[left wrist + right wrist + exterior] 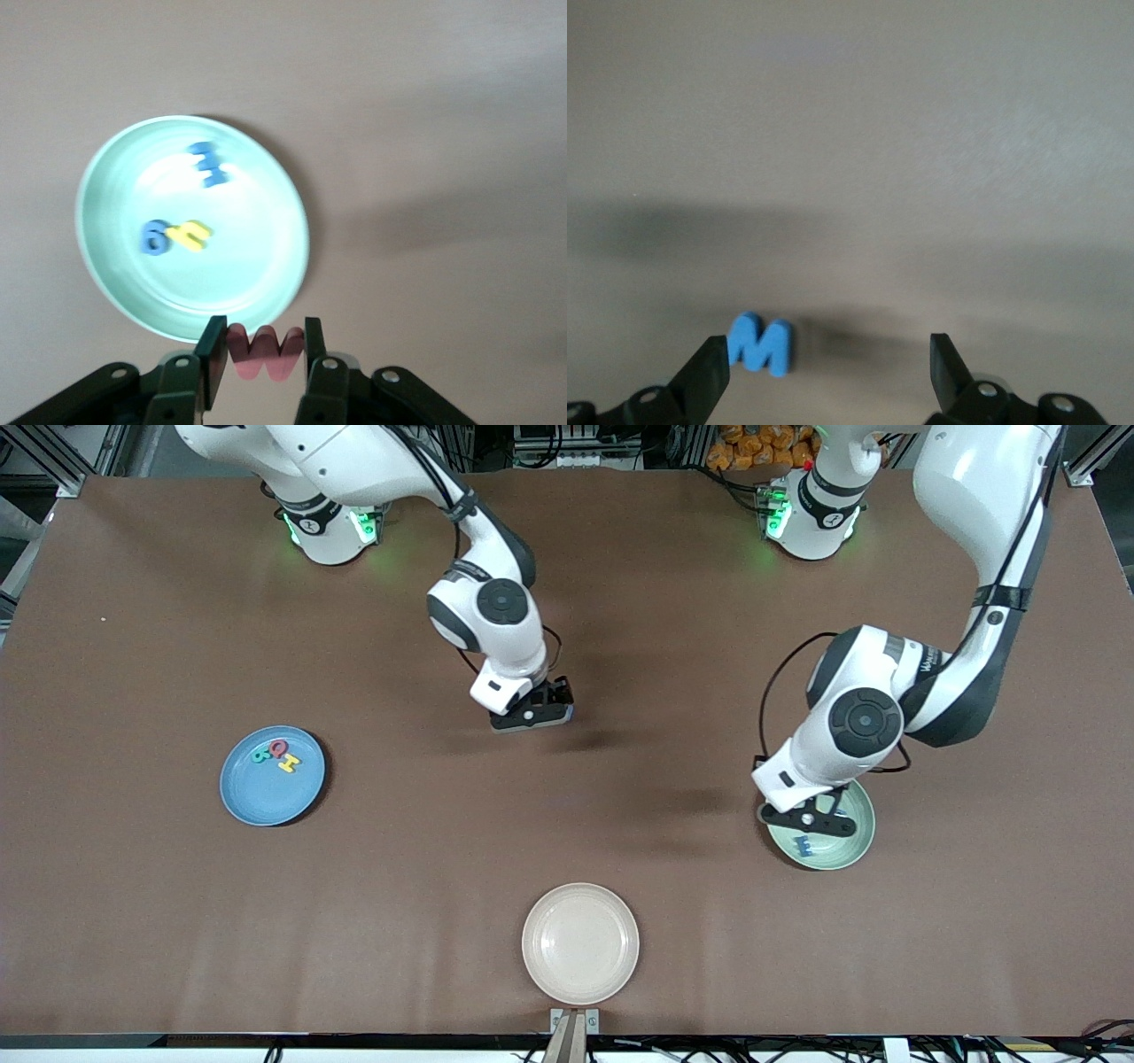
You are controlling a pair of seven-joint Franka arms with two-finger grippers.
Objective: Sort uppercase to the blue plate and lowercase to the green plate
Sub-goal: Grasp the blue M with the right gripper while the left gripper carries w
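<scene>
Three round, shallow plastic plates sit on the brown table [133,921]: a light blue plate [266,795] toward the right arm's end, a pale mint-green plate [115,266] toward the left arm's end, and a beige plate [580,943] nearest the front camera, between the two.

The blue plate holds three tiny foam letters: a teal R [262,755], a red Q [279,748] and a yellow H [289,763], clustered close together. The green plate also holds three: a dark blue E-shaped piece [209,164], a blue g [155,237] and a yellow hooked letter [191,234], the last two touching.

The left gripper [262,350] hangs over the green plate's rim, its fingers clenched on a small red foam w [264,354] pinched between the tips.

The right gripper [830,372] is low over the bare table mid-way along, jaws spread wide. A larger blue foam M [762,343] lies on the table between them, just beside one finger [709,376] and well apart from the other.
</scene>
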